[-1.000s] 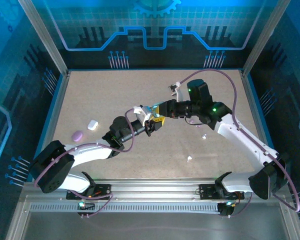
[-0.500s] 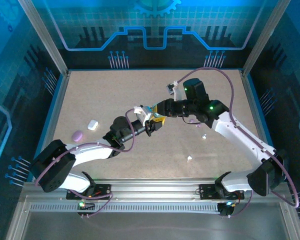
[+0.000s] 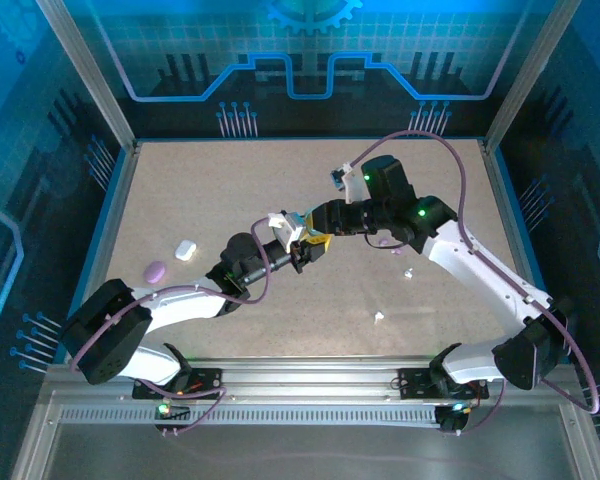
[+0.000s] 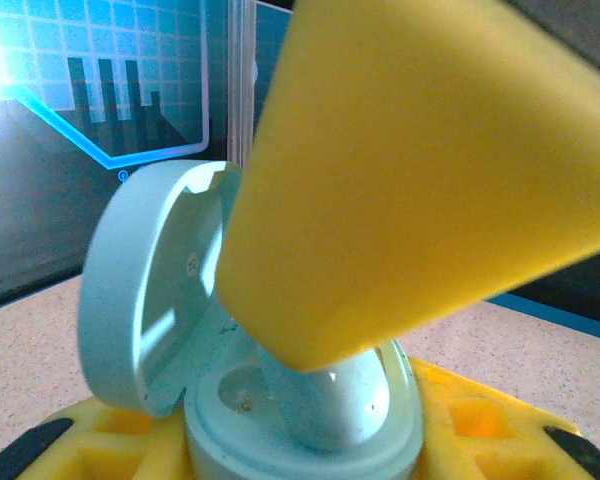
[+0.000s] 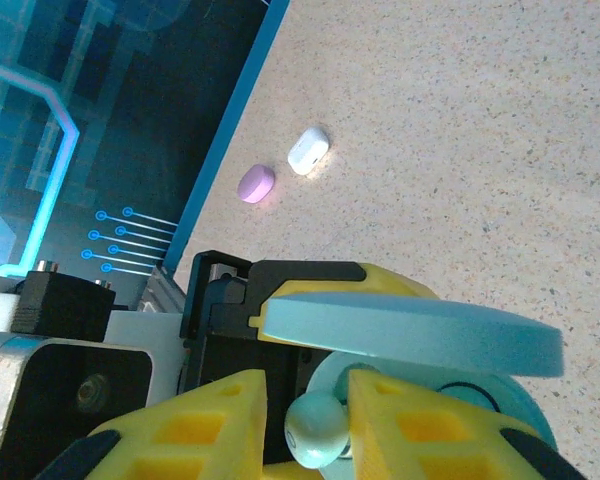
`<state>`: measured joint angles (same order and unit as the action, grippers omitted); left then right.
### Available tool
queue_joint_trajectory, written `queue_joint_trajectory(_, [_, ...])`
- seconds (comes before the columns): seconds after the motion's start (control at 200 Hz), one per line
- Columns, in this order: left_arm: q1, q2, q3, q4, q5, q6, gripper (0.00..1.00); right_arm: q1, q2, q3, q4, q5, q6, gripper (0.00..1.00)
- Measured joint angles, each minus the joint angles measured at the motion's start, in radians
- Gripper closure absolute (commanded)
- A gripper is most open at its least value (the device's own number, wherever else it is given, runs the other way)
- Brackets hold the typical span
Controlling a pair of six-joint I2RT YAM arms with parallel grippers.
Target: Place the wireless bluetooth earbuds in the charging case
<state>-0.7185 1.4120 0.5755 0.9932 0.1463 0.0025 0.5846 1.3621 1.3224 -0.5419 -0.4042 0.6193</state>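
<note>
Speckled table, purple case + white case L side, 2 white earbuds R

lid overhangs case, open tabletop around

Bright, even overhead light with cyan glow from backlit wall panels; left wrist view blurred by close yellow finger; tabletop sharp.

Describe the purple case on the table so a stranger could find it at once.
Look near the left edge of the speckled beige table. Two small cases lie close together there. The purple case is the rounder one, nearer that edge and the table's near side than the white case.
</note>
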Motion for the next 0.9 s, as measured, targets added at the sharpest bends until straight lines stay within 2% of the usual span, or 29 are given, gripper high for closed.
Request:
queue_joint_trajectory(0.21, [0.000, 0.000, 0.000, 0.000, 0.000, 0.000, 0.64, 0.002, 0.000, 0.014, -0.013, 0.004, 0.000, 0.61])
queue_joint_trajectory(0.455, [0.000, 0.000, 0.000, 0.003, 0.000, 0.000, 0.64, 0.004, -0.012, 0.025, -0.017, 0.005, 0.000, 0.46])
queue_joint_trajectory(0.74, [0.000, 0.000, -0.003, 0.029, 0.001, 0.000, 0.64, 0.004, -0.089, 0.026, 0.000, 0.006, -0.015, 0.39])
queue_joint_trajectory(0.896, [0.000, -0.012, -0.018, 0.029, 0.024, 0.002, 0.64, -0.012, -0.180, 0.016, 0.018, 0.090, -0.019, 0.34])
